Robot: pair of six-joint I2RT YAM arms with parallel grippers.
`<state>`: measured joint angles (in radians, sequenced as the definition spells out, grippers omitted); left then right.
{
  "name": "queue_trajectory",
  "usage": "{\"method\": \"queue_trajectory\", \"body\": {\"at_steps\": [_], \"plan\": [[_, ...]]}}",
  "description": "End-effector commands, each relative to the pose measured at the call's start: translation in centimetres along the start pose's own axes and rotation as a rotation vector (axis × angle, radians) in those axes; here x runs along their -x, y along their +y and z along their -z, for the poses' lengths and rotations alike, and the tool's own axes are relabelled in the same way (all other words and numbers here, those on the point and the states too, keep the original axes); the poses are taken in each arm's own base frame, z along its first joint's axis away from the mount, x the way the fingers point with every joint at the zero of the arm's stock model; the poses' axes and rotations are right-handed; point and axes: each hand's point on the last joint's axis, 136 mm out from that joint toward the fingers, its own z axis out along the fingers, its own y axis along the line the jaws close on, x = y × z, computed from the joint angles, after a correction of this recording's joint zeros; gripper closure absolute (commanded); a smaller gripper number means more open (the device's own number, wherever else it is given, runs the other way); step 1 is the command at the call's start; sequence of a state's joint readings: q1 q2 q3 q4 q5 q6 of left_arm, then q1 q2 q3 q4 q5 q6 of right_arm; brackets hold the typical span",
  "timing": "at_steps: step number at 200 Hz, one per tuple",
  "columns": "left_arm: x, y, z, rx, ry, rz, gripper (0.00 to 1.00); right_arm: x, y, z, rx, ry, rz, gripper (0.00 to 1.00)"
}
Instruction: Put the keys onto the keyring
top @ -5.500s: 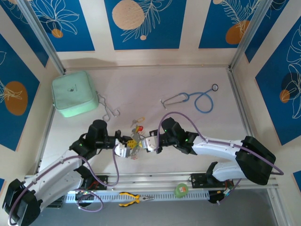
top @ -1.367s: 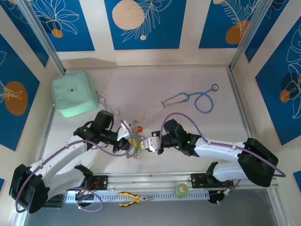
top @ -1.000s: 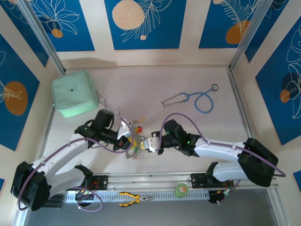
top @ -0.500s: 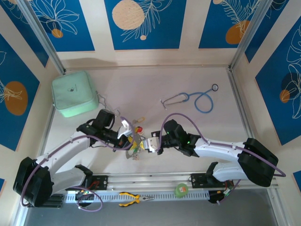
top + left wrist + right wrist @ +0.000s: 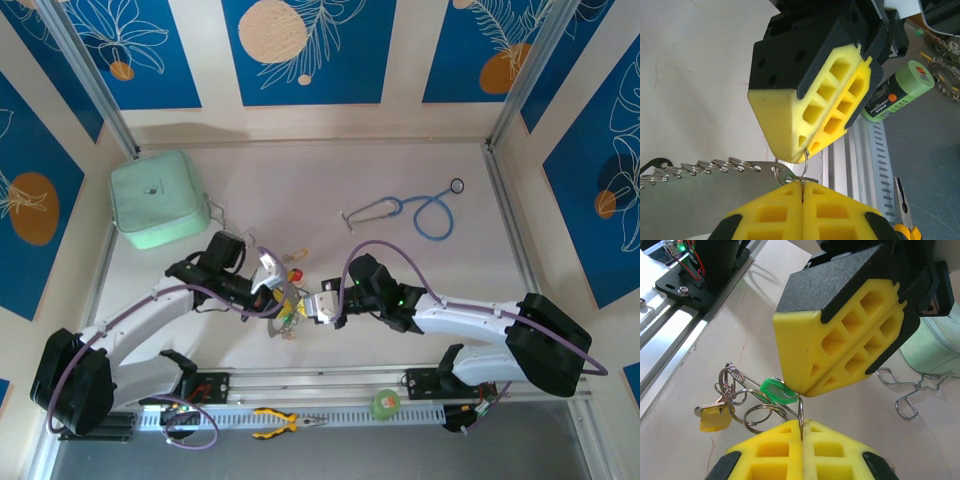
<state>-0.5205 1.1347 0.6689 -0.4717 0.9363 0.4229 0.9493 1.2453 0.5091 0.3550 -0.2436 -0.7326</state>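
Both arms are brought together at the near middle of the table (image 5: 400, 170).

- Left gripper (image 5: 802, 186): yellow pads are pressed flat together, with a thin wire loop of the keyring (image 5: 700, 167) nipped in the seam.
- Right gripper (image 5: 801, 426): pads likewise closed tight on the same loop, tip to tip with the left gripper.
- The keyring is seen from the left wrist as a string of small linked silver rings trailing away from the pinched loop.
- Keys (image 5: 287, 312): bunched just beneath the two meeting grippers. From the right wrist a green-tagged key (image 5: 776, 389) is seen against the left gripper's tip, and a yellow-tagged key (image 5: 712, 421) hangs off the rings beside it. A red tag (image 5: 295, 273) is noted from above.
- Well apart on the table: blue stethoscope (image 5: 430, 215) far right, mint pouch (image 5: 160, 200) far left, forceps (image 5: 228, 232) beside the pouch.
- On the front rail: pliers (image 5: 285, 422) and a green-capped bottle.
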Motion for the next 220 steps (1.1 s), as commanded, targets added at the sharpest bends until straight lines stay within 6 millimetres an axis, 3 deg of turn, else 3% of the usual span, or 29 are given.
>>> {"method": "queue_trajectory", "body": {"at_steps": [1, 220], "plan": [[1.9, -0.4, 0.6, -0.028, -0.054, -0.025, 1.0, 1.3, -0.2, 0.3, -0.013, -0.048, 0.037, 1.0], [0.4, 2.6, 0.3, 0.105, 0.025, 0.044, 1.0, 2.1, 0.2, 0.5, -0.001, -0.076, 0.051, 1.0]]}}
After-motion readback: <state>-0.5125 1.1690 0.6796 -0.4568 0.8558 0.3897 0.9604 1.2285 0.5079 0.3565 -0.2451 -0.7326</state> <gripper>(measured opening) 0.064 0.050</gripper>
